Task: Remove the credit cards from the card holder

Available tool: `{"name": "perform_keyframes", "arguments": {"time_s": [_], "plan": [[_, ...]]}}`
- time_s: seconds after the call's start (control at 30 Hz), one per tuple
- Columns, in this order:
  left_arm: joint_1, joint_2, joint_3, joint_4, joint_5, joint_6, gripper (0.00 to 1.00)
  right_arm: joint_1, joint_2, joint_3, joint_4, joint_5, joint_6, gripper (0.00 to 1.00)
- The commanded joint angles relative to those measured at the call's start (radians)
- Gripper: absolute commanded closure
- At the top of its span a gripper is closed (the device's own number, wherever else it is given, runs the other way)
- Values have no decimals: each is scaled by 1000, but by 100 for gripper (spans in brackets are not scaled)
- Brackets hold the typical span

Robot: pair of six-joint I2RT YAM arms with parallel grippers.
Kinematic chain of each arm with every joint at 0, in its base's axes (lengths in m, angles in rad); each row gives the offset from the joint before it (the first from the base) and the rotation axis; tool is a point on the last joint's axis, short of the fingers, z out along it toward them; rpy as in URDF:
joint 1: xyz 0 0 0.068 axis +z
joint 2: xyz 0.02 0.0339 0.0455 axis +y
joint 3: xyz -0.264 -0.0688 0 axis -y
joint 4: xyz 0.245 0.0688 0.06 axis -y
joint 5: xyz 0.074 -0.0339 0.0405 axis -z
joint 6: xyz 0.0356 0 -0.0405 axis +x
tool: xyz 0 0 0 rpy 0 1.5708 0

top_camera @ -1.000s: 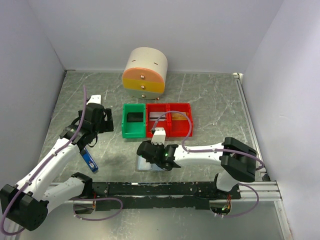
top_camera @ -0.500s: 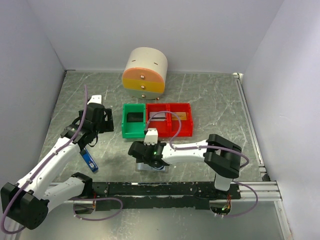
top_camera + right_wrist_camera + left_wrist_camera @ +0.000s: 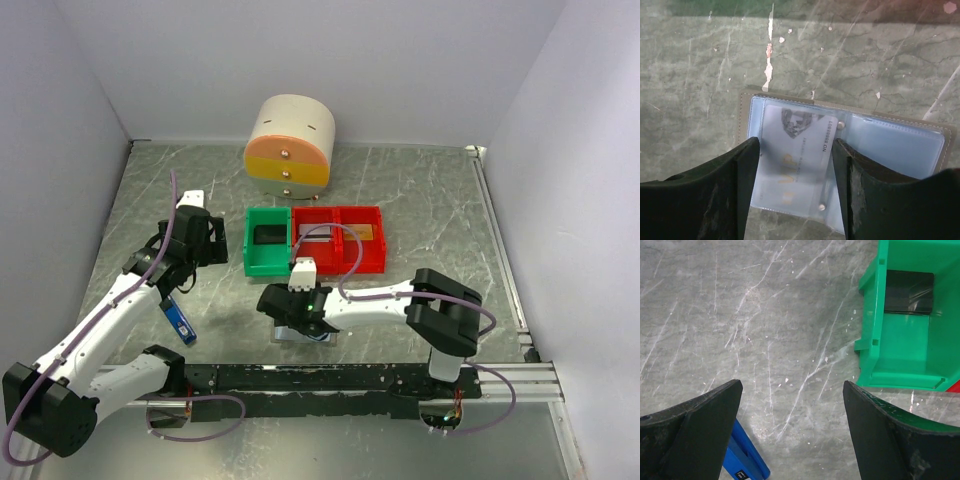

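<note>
From above, my right pincer point(image 3: 300, 322) hangs over the open holder point(image 3: 282, 334) on the surface point(image 3: 430, 200).

Left wrist: left pincer point(image 3: 792, 392) apart, idle.

Right wrist: its jaws are apart, straddling the pocketed card point(image 3: 799, 142). I'd pinch squarely, then slide it out.

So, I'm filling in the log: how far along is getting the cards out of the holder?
Done: black card in the green bin, seemingly a silver card and a gold card in the red bins. In hand: the right gripper, open, straddles a pale card in the open holder. Left: pulling it out. The left gripper hangs open.
</note>
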Motion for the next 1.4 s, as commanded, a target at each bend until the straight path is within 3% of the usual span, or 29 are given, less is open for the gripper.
{"name": "perform_keyframes", "arguments": {"time_s": [0.0, 0.27, 0.4, 0.57, 0.67, 0.73, 0.93, 1.1, 1.23, 1.37], "plan": [[6, 2, 9, 21, -10, 13, 6, -12, -60, -116, 114, -64, -8, 41], [5, 5, 10, 21, 30, 8, 6, -51, -145, -227, 229, -133, -7, 41], [6, -11, 5, 9, 146, -41, 6, -52, -142, -224, 212, -137, -8, 41], [5, -57, -98, 100, 560, -209, 8, -56, -159, -252, 246, -155, 2, 41], [-1, -84, -213, 259, 825, -307, 12, -67, -180, -279, 282, -174, -1, 41], [-20, -99, -295, 365, 926, -366, 14, -79, -194, -300, 308, -192, -12, 42], [-158, -66, -384, 431, 881, -424, 19, -111, -226, -359, 402, -272, -18, 42], [-284, -18, -406, 502, 816, -483, 29, -118, -236, -378, 417, -283, -1, 42], [-326, 17, -428, 535, 786, -509, 39, -125, -241, -383, 416, -288, 5, 42], [-346, 29, -453, 570, 778, -523, 43, -130, -249, -395, 429, -296, 9, 42]]}}
